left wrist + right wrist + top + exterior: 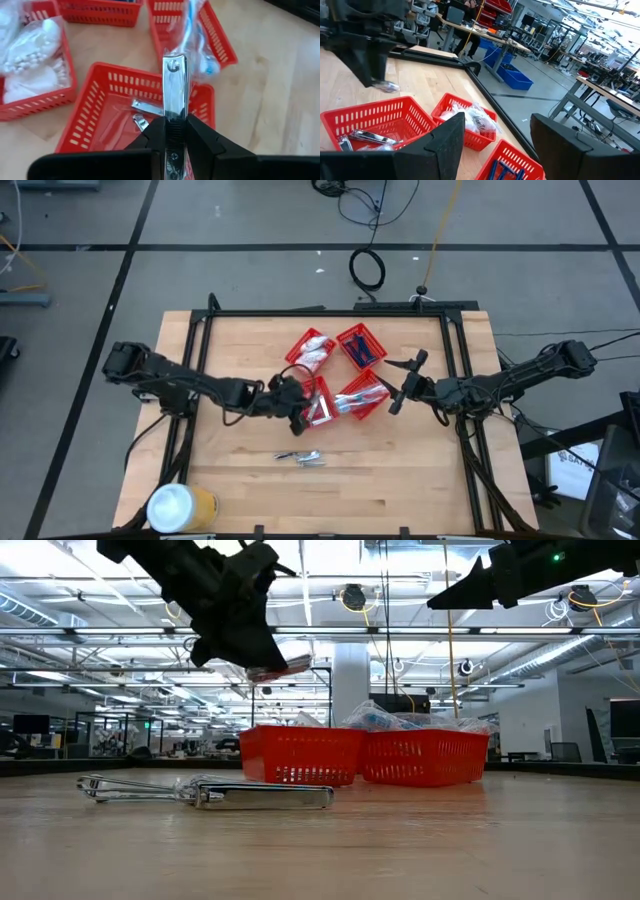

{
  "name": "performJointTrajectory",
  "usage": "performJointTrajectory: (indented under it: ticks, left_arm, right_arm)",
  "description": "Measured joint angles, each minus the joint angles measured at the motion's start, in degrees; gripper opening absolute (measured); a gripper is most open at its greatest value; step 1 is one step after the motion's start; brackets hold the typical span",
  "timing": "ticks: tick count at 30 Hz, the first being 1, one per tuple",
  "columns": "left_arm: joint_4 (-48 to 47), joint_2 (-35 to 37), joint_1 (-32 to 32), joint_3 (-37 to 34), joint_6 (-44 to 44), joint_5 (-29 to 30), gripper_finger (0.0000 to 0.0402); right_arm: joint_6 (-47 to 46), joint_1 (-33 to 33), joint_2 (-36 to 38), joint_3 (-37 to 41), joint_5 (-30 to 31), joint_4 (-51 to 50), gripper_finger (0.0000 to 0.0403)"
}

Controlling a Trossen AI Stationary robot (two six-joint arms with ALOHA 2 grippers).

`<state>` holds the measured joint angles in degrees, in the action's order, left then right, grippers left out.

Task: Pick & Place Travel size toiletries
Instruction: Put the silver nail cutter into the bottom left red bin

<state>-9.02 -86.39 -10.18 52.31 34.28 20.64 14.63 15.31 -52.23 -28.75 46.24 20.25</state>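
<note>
My left gripper (pixel 174 122) is shut on a silvery nail clipper in a clear wrapper (pixel 174 85). It hangs over the near left red basket (pixel 85 125), which holds more clippers (pixel 146 106). In the high view this gripper (pixel 298 408) is at that basket's left rim (pixel 322 418). Three wrapped clippers (pixel 300 457) lie flat on the table nearer the front edge and also show in the low view (pixel 210 792). My right gripper (pixel 400 385) is open and raised, just right of the basket group. Its fingers (pixel 447 137) touch nothing. My left gripper pinches the clipper's rear end (pixel 174 114) between its two fingers. The fingers lie along the clipper, which sticks straight out ahead of them. It is lifted clear above the basket, as the low view shows (pixel 280 667).
Four red mesh baskets sit mid-table. One holds white packs (pixel 312 350), one blue items (pixel 362 345) and one wrapped toothbrushes (pixel 362 395). A yellow can with a white lid (pixel 180 505) stands at the near left corner. A dark frame (pixel 330 312) runs along the far edge.
</note>
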Motion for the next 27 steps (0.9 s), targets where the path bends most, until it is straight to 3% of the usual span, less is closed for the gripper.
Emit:
performJointTrajectory:
  ticks: [6,15,27]
  left_arm:
    - [0.24,0.00,2.37,0.00,0.79,-0.18,0.0041]
    - [0.33,0.00,3.42,0.00,0.79,-0.21,0.0060]
    - [1.20,-4.46,4.34,0.02,0.77,-2.66,0.0063]
  right_arm:
    - [0.04,-0.01,0.00,0.00,0.00,-0.04,0.0212]
    - [0.02,0.00,0.00,0.00,0.00,-0.31,0.0212]
    - [-0.07,-0.01,0.01,0.04,0.00,-0.35,0.0212]
